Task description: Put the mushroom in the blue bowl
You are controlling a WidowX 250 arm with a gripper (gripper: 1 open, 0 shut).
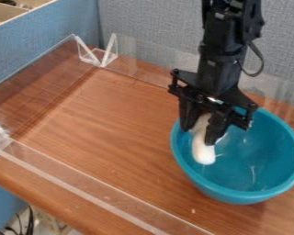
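Observation:
The cream-white mushroom point(208, 147) hangs stem down between the black fingers of my gripper point(211, 126), which is shut on it. It is held over the left inner part of the blue bowl point(257, 170), just above the rim and the bowl's smooth inside. The bowl sits on the wooden table at the right. The mushroom's cap is hidden between the fingers.
A clear plastic wall point(63, 174) runs along the table's front and left edges, with a clear bracket point(98, 52) at the back. A blue partition stands behind the wooden tabletop point(88, 115).

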